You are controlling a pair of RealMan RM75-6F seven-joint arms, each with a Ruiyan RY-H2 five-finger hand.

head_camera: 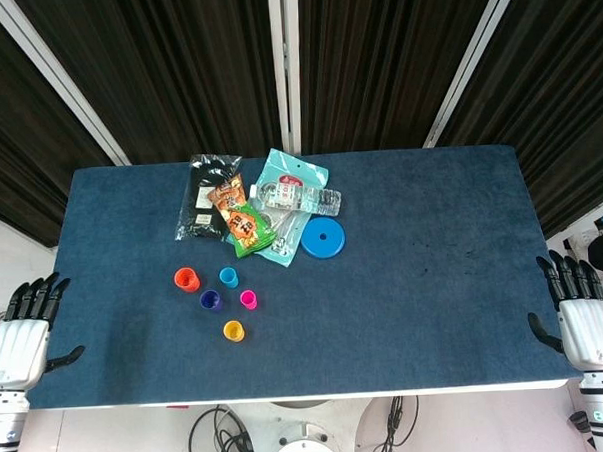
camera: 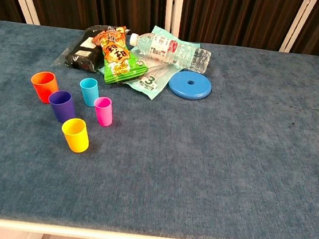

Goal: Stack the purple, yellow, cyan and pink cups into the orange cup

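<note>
Five small cups stand upright and apart on the blue table: orange cup, cyan cup, purple cup, pink cup, yellow cup. My left hand hangs open off the table's left edge, fingers up, holding nothing. My right hand hangs open off the right edge, much farther from the cups. The chest view shows neither hand.
Behind the cups lies a heap: a black packet, an orange-green snack bag, a clear water bottle on a teal pouch, and a blue disc.
</note>
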